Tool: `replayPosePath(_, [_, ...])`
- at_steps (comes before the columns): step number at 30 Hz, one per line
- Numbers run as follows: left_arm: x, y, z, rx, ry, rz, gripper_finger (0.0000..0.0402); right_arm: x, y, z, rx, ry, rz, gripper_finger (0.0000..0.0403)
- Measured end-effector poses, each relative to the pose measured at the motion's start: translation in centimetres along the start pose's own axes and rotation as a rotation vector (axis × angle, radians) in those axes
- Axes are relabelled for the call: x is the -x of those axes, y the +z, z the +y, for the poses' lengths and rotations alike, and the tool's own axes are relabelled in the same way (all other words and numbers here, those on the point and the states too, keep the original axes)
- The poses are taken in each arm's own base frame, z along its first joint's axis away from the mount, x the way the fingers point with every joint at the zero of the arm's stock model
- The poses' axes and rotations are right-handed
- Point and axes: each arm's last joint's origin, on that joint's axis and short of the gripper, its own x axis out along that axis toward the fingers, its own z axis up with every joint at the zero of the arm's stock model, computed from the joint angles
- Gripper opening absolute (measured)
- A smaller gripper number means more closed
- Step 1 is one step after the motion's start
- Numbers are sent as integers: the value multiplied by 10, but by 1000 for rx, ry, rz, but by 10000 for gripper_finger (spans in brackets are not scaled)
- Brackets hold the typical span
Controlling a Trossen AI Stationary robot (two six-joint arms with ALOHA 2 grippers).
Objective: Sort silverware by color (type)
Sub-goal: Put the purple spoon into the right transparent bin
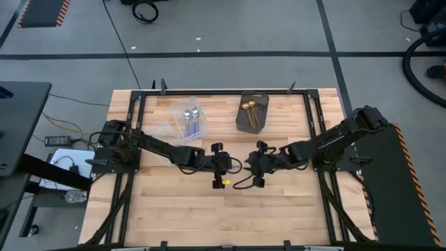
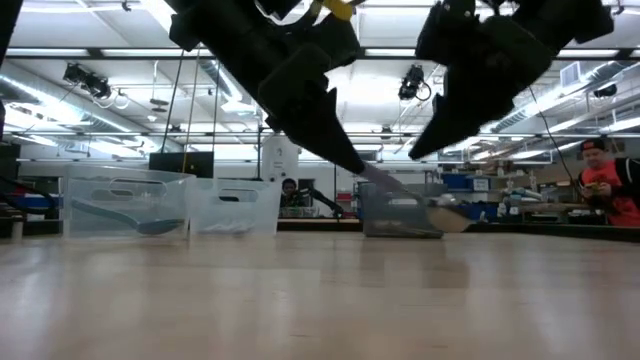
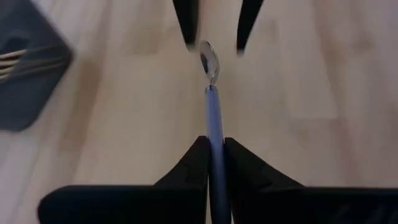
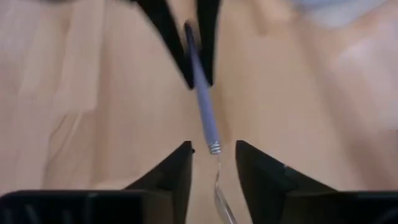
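Left tool [image 3: 216, 163], slim lilac-handled spoon [image 3: 211, 93]

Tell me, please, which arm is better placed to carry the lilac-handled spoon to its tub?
Left, probably. The left gripper is shut on the lilac-handled spoon, and the clear tub holding similar spoons sits on its side. The right gripper is open around the bowl end.

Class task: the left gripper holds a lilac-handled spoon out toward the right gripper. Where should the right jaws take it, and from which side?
Judging by its pose, grip the bare handle just behind the bowel-end collar of the lilac-handled spoon, coming from the bowl end, opposite the left gripper. The right gripper is open, already straddling it.
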Motion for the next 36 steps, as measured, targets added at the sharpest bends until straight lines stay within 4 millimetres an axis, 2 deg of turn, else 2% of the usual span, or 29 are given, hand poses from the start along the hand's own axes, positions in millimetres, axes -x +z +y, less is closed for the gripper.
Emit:
replayPosePath(6, [3, -7, -3, -37, 117, 57, 35, 23, 3, 0, 11, -168, -116, 191])
replayPosePath(12, [27, -8, 1, -57, 223, 81, 35, 32, -2, 4, -38, -249, -177, 220])
replayPosePath(18, [58, -19, 10, -3, 299, 35, 35, 17, -19, 12, -103, -237, -207, 218])
replayPosePath(24, [82, -29, 22, 49, 397, -3, 35, -2, -24, 18, -120, -225, -238, 215])
replayPosePath(30, [99, -39, 30, 108, 517, -10, 35, -22, -31, 22, -88, -231, -243, 215])
replayPosePath(36, [107, -46, 38, 176, 661, 0, 35, -24, -32, 21, -77, -257, -236, 215])
